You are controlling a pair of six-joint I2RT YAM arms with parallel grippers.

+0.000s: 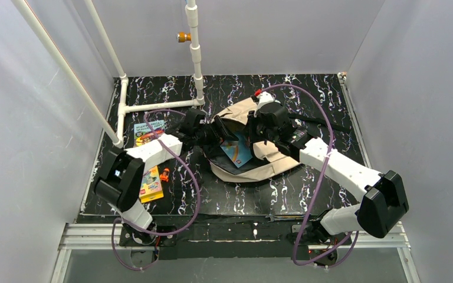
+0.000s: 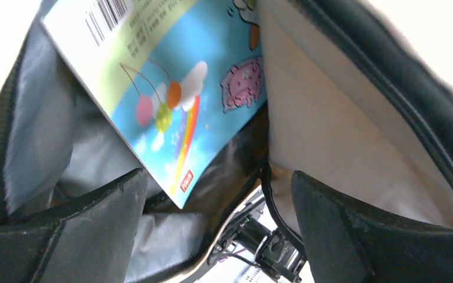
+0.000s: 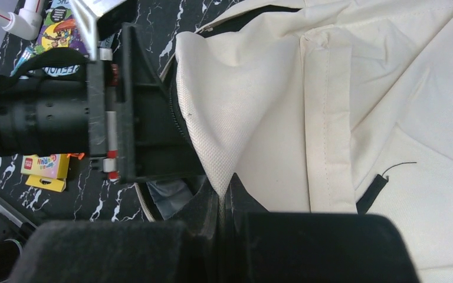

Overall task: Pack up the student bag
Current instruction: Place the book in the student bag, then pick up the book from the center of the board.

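The beige student bag (image 1: pixel 271 168) lies in the middle of the table with its mouth held open. My right gripper (image 3: pixel 227 197) is shut on a pinch of the bag's beige flap (image 3: pixel 253 106) and lifts it. My left gripper (image 2: pixel 218 200) reaches into the opening from the left, jaws wide apart and holding nothing. A blue picture book (image 2: pixel 171 88) with a rainbow lies inside against the grey lining (image 2: pixel 41 147), clear of both fingers. The same blue picture book (image 1: pixel 238 152) shows in the top view inside the bag.
Left of the bag lie a colourful book (image 1: pixel 148 132), a yellow box (image 1: pixel 151 184) and a small orange item (image 1: pixel 164 174). A white pipe frame (image 1: pixel 153 107) stands at the back left. Grey walls close in the table on three sides.
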